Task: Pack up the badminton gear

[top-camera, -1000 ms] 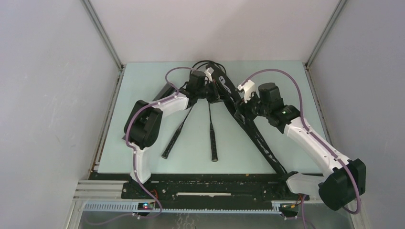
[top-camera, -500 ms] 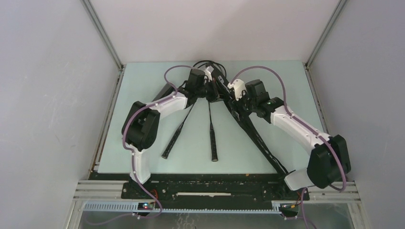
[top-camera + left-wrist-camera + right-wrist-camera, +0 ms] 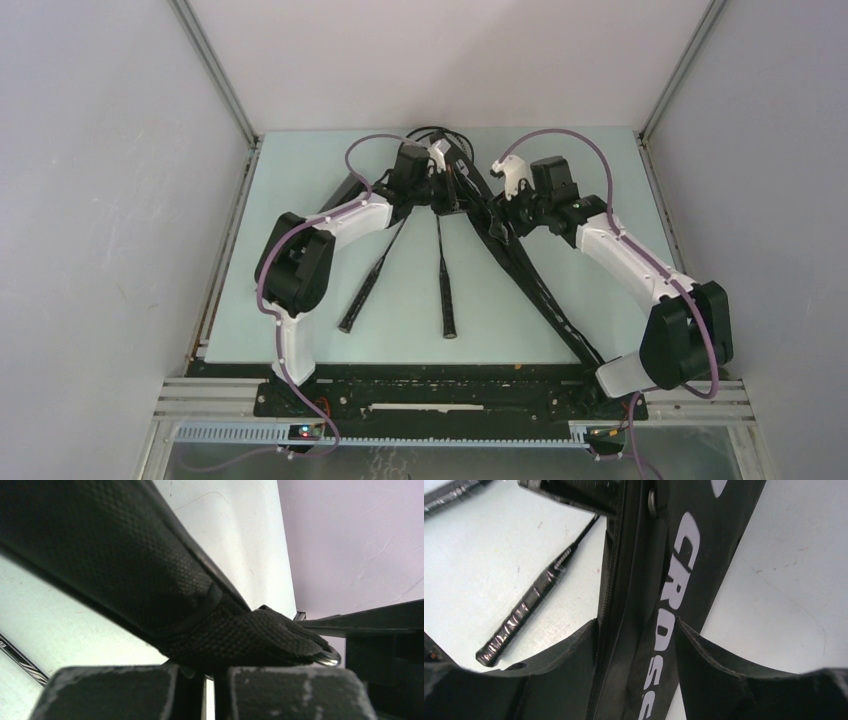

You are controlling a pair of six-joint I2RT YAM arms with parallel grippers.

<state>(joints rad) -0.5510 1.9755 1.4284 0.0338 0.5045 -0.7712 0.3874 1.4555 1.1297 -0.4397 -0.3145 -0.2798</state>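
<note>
The black racket bag [image 3: 545, 295] lies slanted from the back centre to the front right; its white "CROSSWAY" lettering shows in the right wrist view [image 3: 674, 580]. Two racket handles [image 3: 362, 290] [image 3: 447, 295] stick out of its upper end toward the front; one also shows in the right wrist view [image 3: 524, 610]. My left gripper [image 3: 443, 195] [image 3: 215, 680] is shut on a woven black tab of the bag [image 3: 250, 635] that carries a metal ring. My right gripper [image 3: 498, 215] [image 3: 636, 630] is open, one finger on each side of the bag's narrow part. Shuttlecocks are out of view; a black tube lies partly hidden under my left arm.
The pale green table [image 3: 300, 170] is walled in by grey panels with metal frame posts at the back corners. A black rail [image 3: 430, 380] runs along the near edge by the arm bases. Purple cables loop over both arms.
My right arm has swung in, its gripper now a little lower. The left arm, bag and rackets have barely moved.
</note>
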